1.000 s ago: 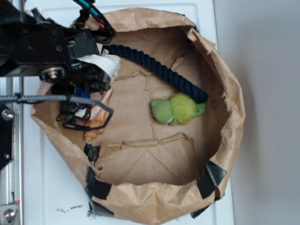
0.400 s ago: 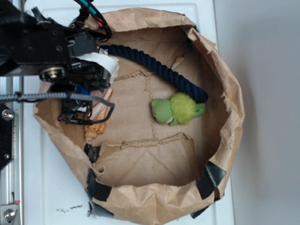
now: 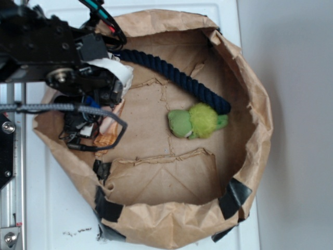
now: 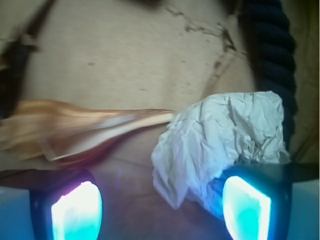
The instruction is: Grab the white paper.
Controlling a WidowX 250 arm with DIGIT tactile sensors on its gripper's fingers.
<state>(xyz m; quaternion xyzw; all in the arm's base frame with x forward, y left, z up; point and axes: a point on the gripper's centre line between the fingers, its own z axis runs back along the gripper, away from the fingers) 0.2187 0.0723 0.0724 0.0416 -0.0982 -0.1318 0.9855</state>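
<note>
Lining the brown paper bag (image 3: pixel 244 104), with navy rope (image 3: pixel 177 78) curving from 11 o'clock toward 3 and green plush toy (image 3: pixel 196 122) near centre. Sitting at 10 o'clock under the arm: white paper (image 4: pixel 220 145), touching the right pad, orange seashell (image 4: pixel 80 132) at 9 o'clock of it. Gripper (image 4: pixel 160 210) spread wide, holding nothing. Best shifted right to centre the wad, clear of shell, before squeezing gently.

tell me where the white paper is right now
In the wrist view the paper sits right of centre, against the tool's right finger, with the rope behind it and the shell to its left.
</note>
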